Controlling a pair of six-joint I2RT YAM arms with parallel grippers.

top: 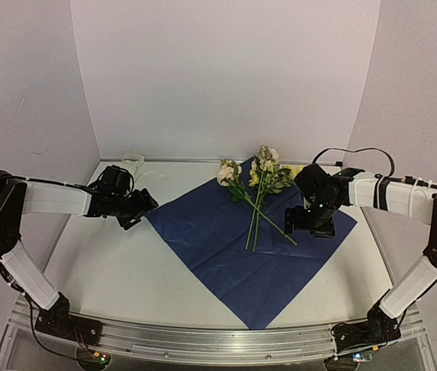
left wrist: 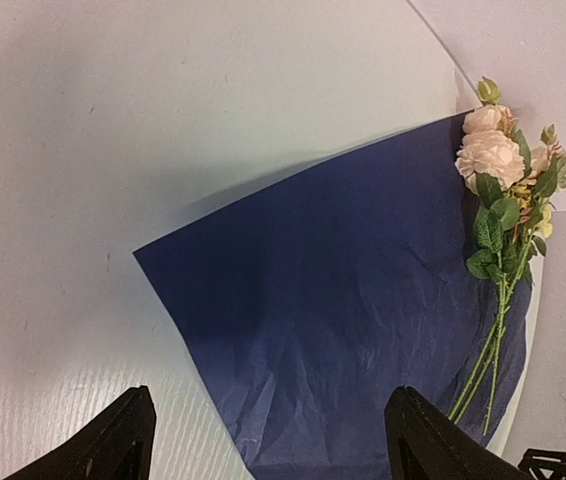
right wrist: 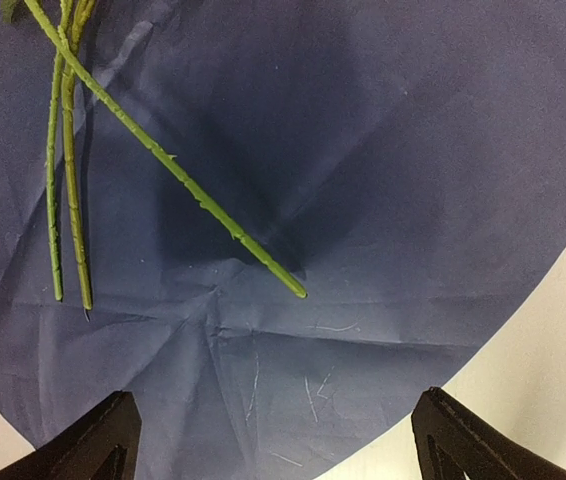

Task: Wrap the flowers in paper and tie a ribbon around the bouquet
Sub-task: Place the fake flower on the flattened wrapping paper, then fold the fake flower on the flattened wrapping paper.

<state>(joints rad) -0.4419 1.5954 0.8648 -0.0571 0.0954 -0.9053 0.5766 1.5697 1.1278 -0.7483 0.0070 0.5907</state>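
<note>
Left claw (top: pixel 140 205): jaws wide apart, nothing between them, nothing held. In the wrist view the fingers (left wrist: pixel 113 445) flank the near edge of the paper (left wrist: pixel 343 300). The sheet's left corner lies just ahead of the claw and its dark blue side faces up. I cannot tell whether the claw touches the paper.

Right claw (top: pixel 292 224): jaws fully spread, empty. It hangs over the right part of the paper (top: pixel 226 247). Creased sheet fills the space ahead of it and runs between the fingers (right wrist: pixel 103 445).

Flowers (top: pixel 261 182): lying on the paper, between the two claws and nearer the right one. Blooms point away from both claws, towards the far corner. From the right wrist, the stems (right wrist: pixel 73 180) lie ahead and to the left. One stem crosses the other two, and its cut end is closest to the claw's centre line. From the left wrist, the flowers (left wrist: pixel 498 190) are far ahead and to the right.

Ribbon (top: pixel 132 161): small off-white heap on the surface (top: pixel 126 270), beyond the left claw, off the paper.
</note>
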